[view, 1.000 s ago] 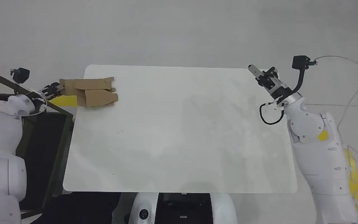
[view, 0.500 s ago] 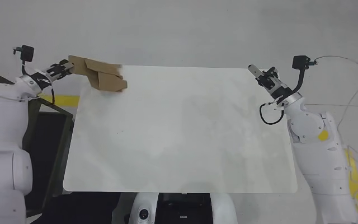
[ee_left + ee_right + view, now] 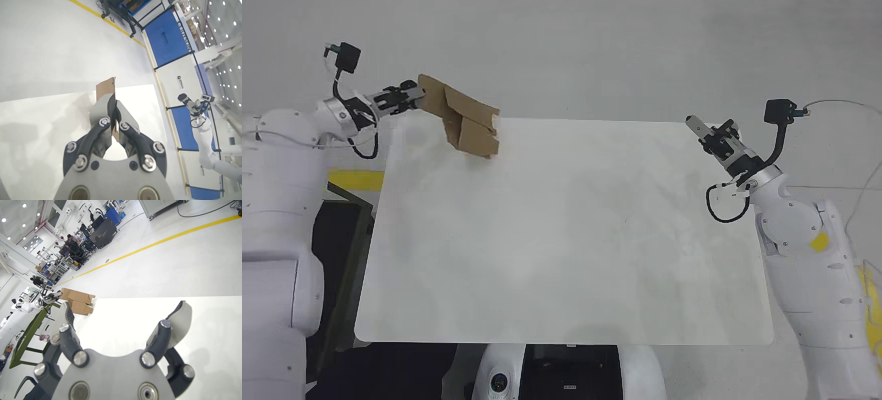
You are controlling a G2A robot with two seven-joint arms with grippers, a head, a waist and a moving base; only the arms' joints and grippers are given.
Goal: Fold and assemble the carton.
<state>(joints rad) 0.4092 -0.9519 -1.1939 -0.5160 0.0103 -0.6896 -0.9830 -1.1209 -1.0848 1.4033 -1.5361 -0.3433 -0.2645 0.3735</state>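
Swung over the surface's (image 3: 572, 250) corner, the carton (image 3: 464, 120) is clamped by one edge in the left hand (image 3: 414, 92) and may be levered loose; the right hand (image 3: 694, 125) is held open.

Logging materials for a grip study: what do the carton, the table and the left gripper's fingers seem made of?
Carton: matte brown cardboard, apparently corrugated; its cut edge shows layered board. Table: smooth white top, faintly mottled, perhaps laminate or stone. Left gripper fingers: pale grey shells, plastic or metal, with ribbed black pads, probably rubber.
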